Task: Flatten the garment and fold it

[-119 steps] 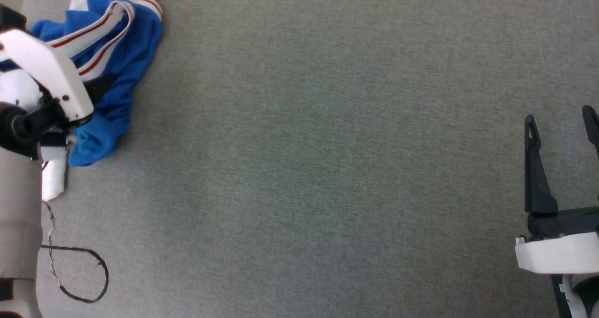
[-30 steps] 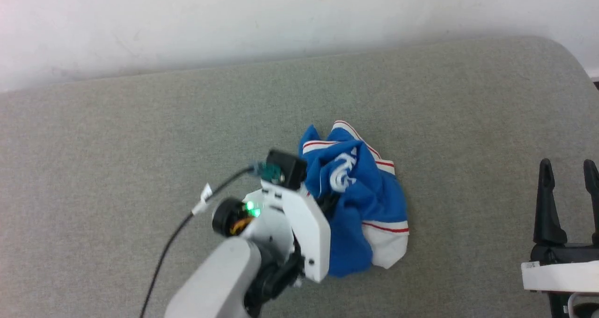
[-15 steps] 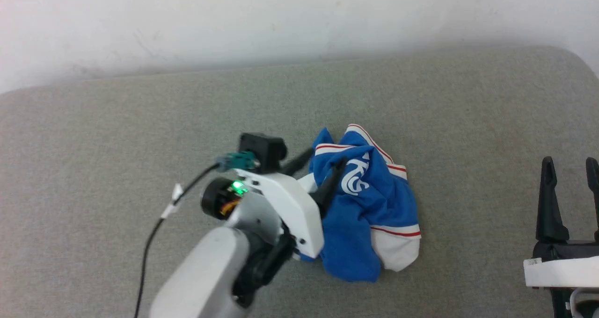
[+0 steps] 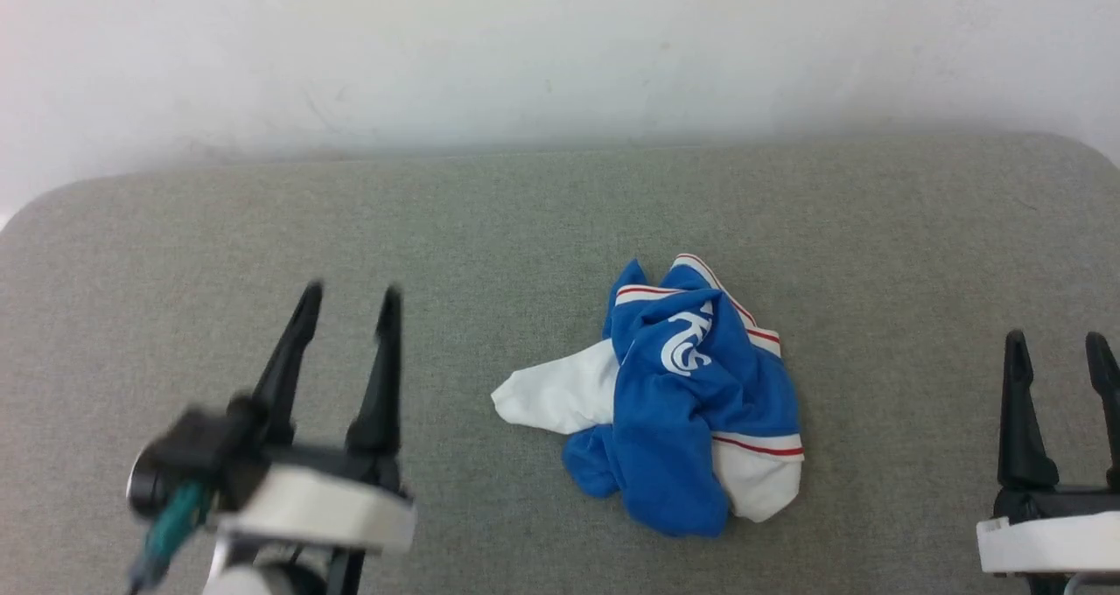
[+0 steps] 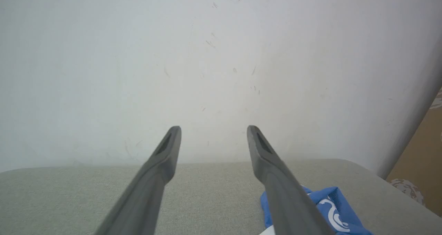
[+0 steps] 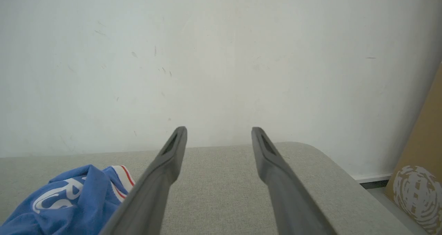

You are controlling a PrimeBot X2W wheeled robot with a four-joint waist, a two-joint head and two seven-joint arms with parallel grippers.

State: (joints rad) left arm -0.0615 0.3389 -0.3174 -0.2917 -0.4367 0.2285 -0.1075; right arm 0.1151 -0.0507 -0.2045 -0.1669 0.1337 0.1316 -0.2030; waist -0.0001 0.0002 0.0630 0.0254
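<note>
The garment [image 4: 674, 411] lies crumpled in a heap near the middle of the grey padded table [image 4: 490, 227]: royal blue with white lettering, a white sleeve poking out to the left, red-and-white trim. Its blue edge also shows in the left wrist view [image 5: 331, 210] and the right wrist view [image 6: 69, 204]. My left gripper [image 4: 348, 297] is open at the lower left, well apart from the garment, nothing between its fingers. My right gripper [image 4: 1054, 341] stands open at the lower right, also empty.
A white wall [image 4: 560, 52] runs along the table's far edge. The table's rounded right corner [image 6: 310, 152] shows in the right wrist view, with a brown cardboard box [image 6: 421, 179] on the floor beyond it.
My left gripper has moved up from the garment and drawn back to the lower left. The garment now lies clear with a white sleeve spread out. The camera has also shifted.
</note>
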